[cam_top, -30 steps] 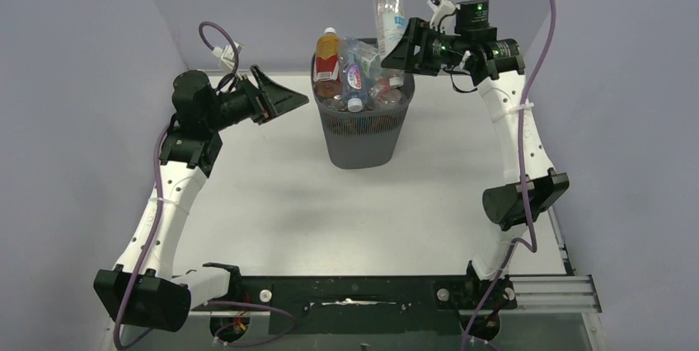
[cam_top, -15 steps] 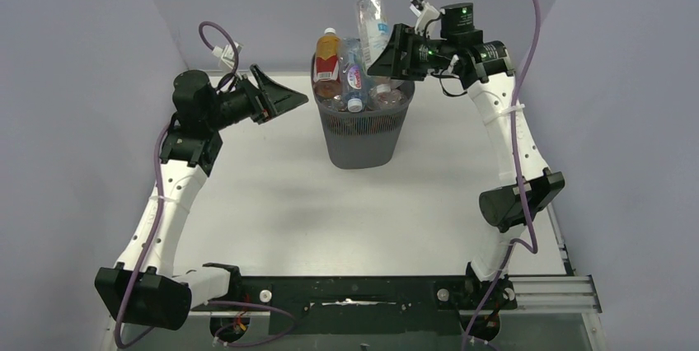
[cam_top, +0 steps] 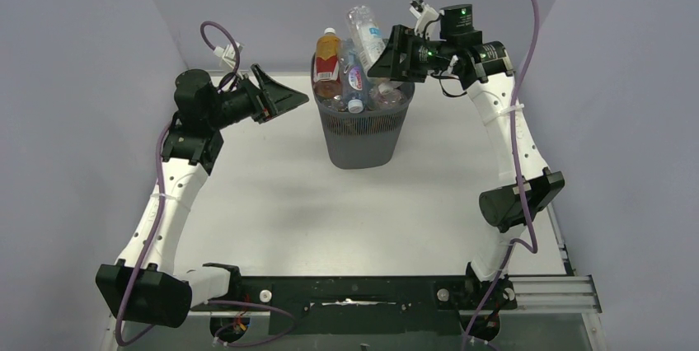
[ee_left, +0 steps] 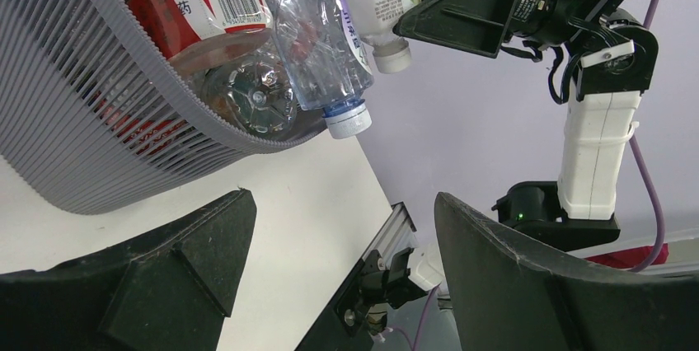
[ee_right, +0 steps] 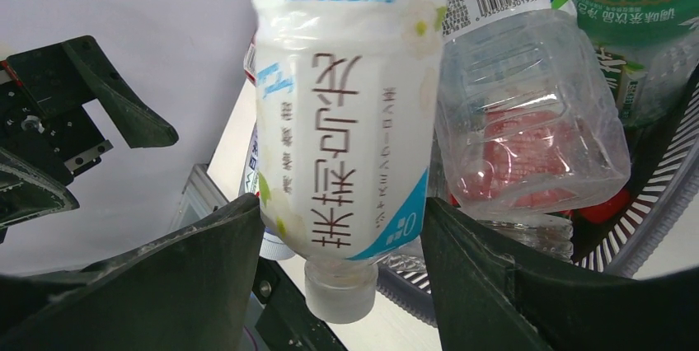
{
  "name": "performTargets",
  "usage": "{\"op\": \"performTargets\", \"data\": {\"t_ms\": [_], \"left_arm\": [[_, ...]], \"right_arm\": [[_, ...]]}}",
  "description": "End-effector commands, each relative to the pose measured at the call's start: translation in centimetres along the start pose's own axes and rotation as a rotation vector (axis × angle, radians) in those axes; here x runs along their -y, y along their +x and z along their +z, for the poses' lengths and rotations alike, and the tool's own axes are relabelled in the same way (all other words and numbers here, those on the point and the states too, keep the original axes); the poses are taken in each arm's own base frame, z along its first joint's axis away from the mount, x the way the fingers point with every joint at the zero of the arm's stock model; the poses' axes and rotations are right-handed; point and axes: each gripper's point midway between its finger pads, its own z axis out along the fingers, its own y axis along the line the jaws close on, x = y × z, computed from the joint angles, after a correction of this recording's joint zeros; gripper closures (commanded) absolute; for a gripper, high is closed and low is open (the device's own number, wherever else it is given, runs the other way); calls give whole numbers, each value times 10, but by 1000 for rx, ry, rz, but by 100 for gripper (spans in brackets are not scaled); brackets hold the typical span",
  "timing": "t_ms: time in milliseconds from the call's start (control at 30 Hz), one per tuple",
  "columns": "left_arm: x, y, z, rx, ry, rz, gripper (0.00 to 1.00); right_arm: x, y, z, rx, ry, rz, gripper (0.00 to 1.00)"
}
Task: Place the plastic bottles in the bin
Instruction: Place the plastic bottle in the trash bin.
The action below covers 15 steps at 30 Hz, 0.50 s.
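Dark grey mesh bin (cam_top: 360, 141), rounded-square with a solid rim, standing on the pale worktop (cam_top: 330, 211) and heaped above its rim with plastic bottles (cam_top: 356, 81); a bottle with a white cap and red label (cam_top: 327, 58) stands upright at the bin's left side; a clear bottle with a blue cap (ee_left: 317, 46) hangs cap-down over the rim. Right arm's fingers (ee_right: 165, 285) are above the bin's right rim, on either side of a tilted clear bottle with a white and blue label (ee_right: 346, 120), its white cap pointing down; whether they clamp it or merely flank it cannot be told. Left arm's fingers (ee_left: 527, 285) are spread wide and empty, left of the bin, above the worktop, clear of the mesh.
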Motion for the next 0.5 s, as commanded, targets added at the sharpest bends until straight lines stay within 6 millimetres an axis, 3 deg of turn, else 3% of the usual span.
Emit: {"op": "performTargets", "data": {"t_ms": [0,467], "left_arm": [[23,-16,-4,41,59,78,20],[25,-16,-4,45,66,75,20]], "right_arm": [[-24,-9,-22,59,-31,-55,32],[-27,-4,-30,62,-25,-58,31]]}}
